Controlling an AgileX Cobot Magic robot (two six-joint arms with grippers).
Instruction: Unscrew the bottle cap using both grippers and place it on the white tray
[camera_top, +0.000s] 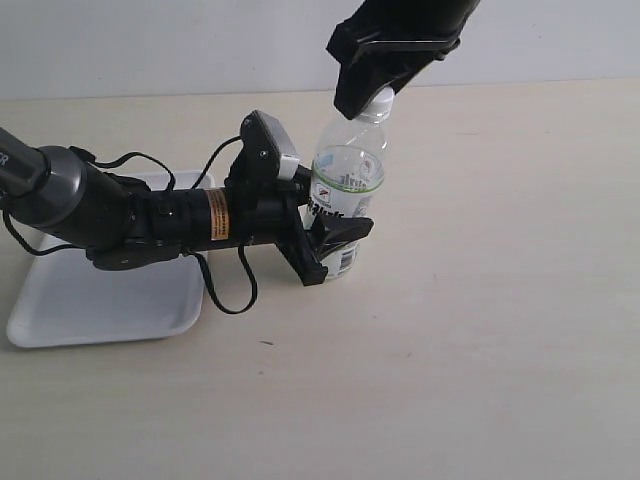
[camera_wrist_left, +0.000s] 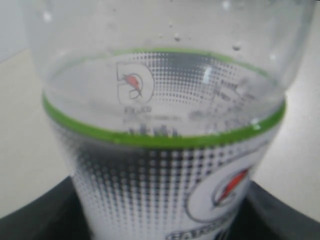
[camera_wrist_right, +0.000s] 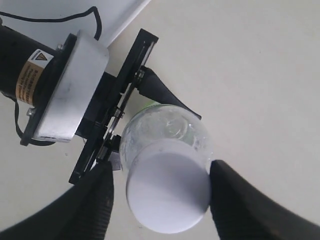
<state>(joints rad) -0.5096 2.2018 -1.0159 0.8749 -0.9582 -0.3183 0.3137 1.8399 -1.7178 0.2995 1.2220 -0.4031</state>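
The clear bottle (camera_top: 345, 185) with a white-green label stands upright on the table. My left gripper (camera_top: 335, 240) is shut on its labelled body from the left. In the left wrist view the bottle (camera_wrist_left: 165, 150) fills the frame between the black jaws. The white bottle cap (camera_top: 381, 98) sits on the neck. My right gripper (camera_top: 368, 100) comes down from above and straddles it. In the right wrist view the cap (camera_wrist_right: 167, 192) lies between the open fingers (camera_wrist_right: 95, 200); one finger touches its side, and a small gap shows at the other.
The white tray (camera_top: 100, 300) lies flat at the left, partly under the left arm and its black cable (camera_top: 225, 290). Its corner (camera_wrist_right: 50, 7) shows in the right wrist view. Bare light tabletop (camera_top: 480, 330) spreads to the right and front of the bottle.
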